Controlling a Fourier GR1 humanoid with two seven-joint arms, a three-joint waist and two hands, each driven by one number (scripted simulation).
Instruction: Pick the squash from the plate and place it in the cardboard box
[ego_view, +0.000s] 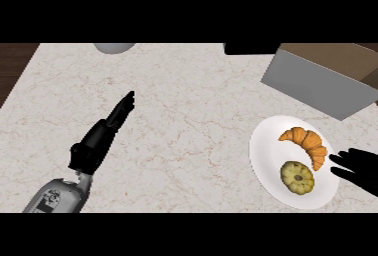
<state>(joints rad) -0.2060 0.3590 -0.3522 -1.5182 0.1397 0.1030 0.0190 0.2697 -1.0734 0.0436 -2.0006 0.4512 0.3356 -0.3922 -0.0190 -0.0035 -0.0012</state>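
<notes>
Squash (297, 177): on the white plate (264, 150), just below the croissant (306, 144).
Handling: looks small, stiff, ribbed, probably light; I'd grasp across its rim.
Right hand (360, 169): my fingers spread, beside the plate, holding nothing.
Cardboard box (317, 80): beyond the plate.

No text can be read; a dark mark (50, 198) on the left forearm (60, 192) is illegible.

My left forearm (55, 197) is a rounded grey shell with small dark markings on its side, narrowing to a slim grey wrist (85, 180). My left hand (92, 147) is matte black, with slender fingers. My right hand (360, 167) is the same black.
</notes>
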